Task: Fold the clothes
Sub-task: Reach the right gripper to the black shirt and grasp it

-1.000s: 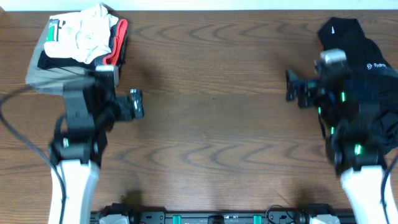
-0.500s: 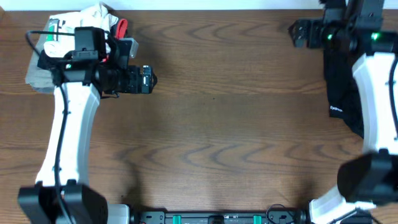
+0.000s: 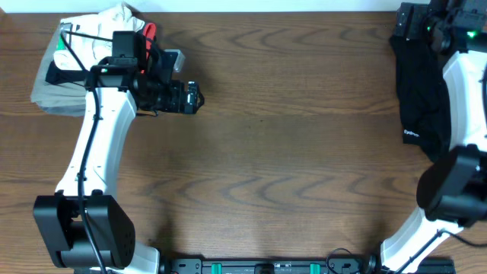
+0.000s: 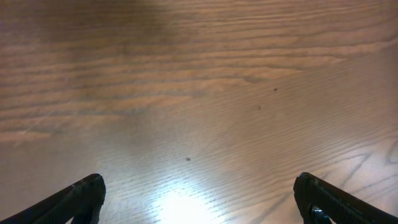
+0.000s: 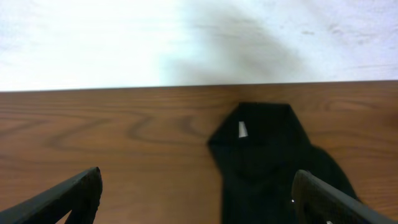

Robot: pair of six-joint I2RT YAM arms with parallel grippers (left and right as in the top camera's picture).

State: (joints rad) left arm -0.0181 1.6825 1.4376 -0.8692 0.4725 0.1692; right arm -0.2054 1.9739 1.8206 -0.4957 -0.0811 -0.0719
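Note:
The clothes, a black top, lie crumpled along the table's right side, with a small white print near the lower edge. My right gripper hovers open over the top's far end by the back edge. In the right wrist view the black top sits between and ahead of the spread fingers of the right gripper, which hold nothing. My left gripper hangs open over bare wood left of centre. The left wrist view shows only wood between the wide-apart fingers of the left gripper.
A stack of folded garments in khaki, white and red trim sits at the back left corner, behind my left arm. A white wall rises just past the table's far edge.
Both arms have stretched out from about mid-table toward the back. The left gripper moved right past the folded stack. The right gripper moved to the far right corner above the black top.

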